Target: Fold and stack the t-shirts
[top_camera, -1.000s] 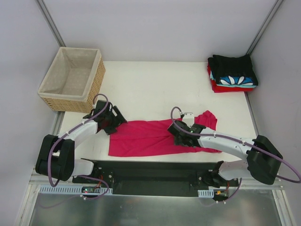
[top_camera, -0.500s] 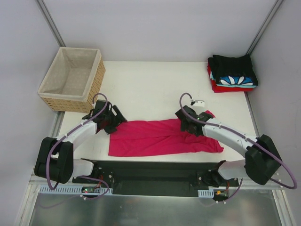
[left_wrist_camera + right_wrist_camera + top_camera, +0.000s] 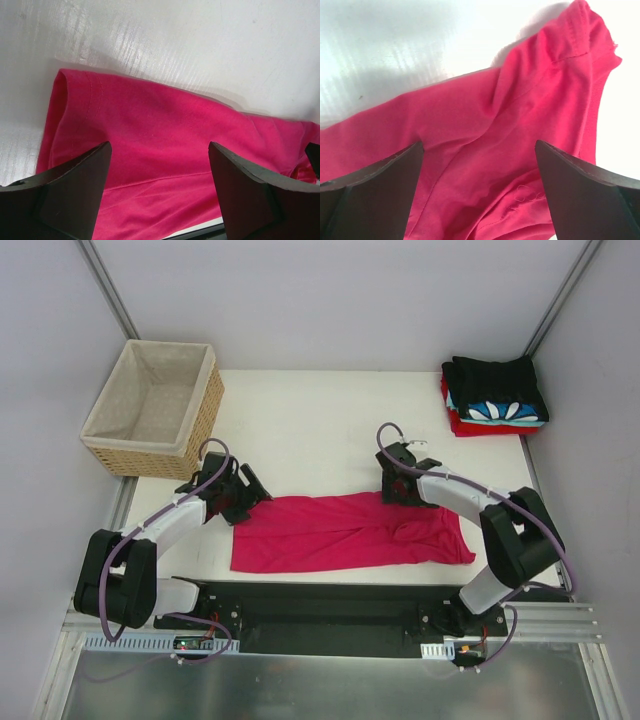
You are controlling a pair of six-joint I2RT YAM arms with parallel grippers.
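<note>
Got the crimson-pink tee (image 3: 345,532) lying on the worktop (image 3: 320,430) along the near edge, laid out as a long band running left to right, smooth at the left, wrinkled and bunched toward the right end. Stitched hem showing at the left end in the left wrist view; raised fold plus a ribbed edge at the right end in the right wrist view.

Reading the left pincer (image 3: 243,498) as wide open, holding nothing. Parked over the band's far-left corner, pink cloth showing in the gap, dark fingers (image 3: 70,195) either side of it, no pinch. Tip contact with the fabric: can't tell.

Same for the right pincer (image 3: 402,490): jaws spread all the way, nothing gripped. Sitting at the band's far edge toward the right end, cloth below the gap, fingers clear on both sides.

Also seeing the folded stack (image 3: 495,395) at the far-right corner of the worktop, well apart from the pink band: black tee (image 3: 495,378) on top, blue-white patterned tee (image 3: 500,412) under it, red tee (image 3: 470,427) at the bottom, sticking out on the left side.

Wicker basket (image 3: 205,410) with beige lining at the far-left corner.
</note>
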